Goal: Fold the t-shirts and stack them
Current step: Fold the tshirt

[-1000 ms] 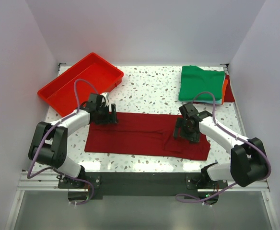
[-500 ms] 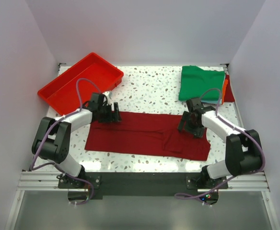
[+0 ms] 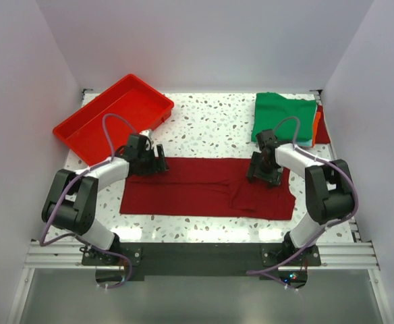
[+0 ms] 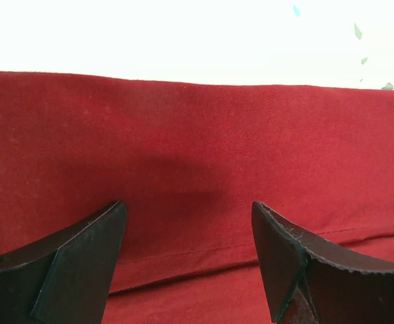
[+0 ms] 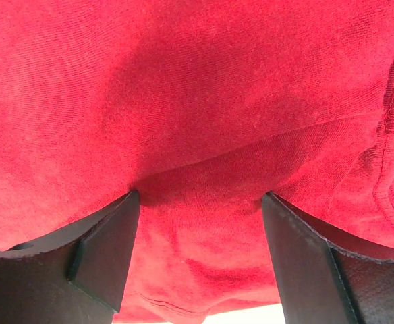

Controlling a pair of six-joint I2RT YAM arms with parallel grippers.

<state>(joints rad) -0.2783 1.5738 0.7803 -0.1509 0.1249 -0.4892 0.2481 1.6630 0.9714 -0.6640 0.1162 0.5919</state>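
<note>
A maroon t-shirt [image 3: 204, 187] lies flat as a long folded strip across the middle of the table. My left gripper [image 3: 158, 162] is open over its far left corner, and its wrist view shows the cloth [image 4: 197, 148] with a hem fold between the fingers. My right gripper [image 3: 263, 173] is open and pressed down on the cloth [image 5: 197, 135] near the shirt's far right corner, fingers [image 5: 102, 250] touching it. A folded green t-shirt [image 3: 283, 118] lies at the back right on top of orange [image 3: 316, 121] and red [image 3: 323, 131] ones seen as edges.
A bright red plastic tray [image 3: 113, 118] stands at the back left, close to my left arm. The speckled white table [image 3: 210, 128] shows between the tray and the green pile. White walls close in on both sides.
My right gripper has moved a little further toward the shirt's far right edge. The shirt's right end now lies flatter. My left gripper has barely moved.
</note>
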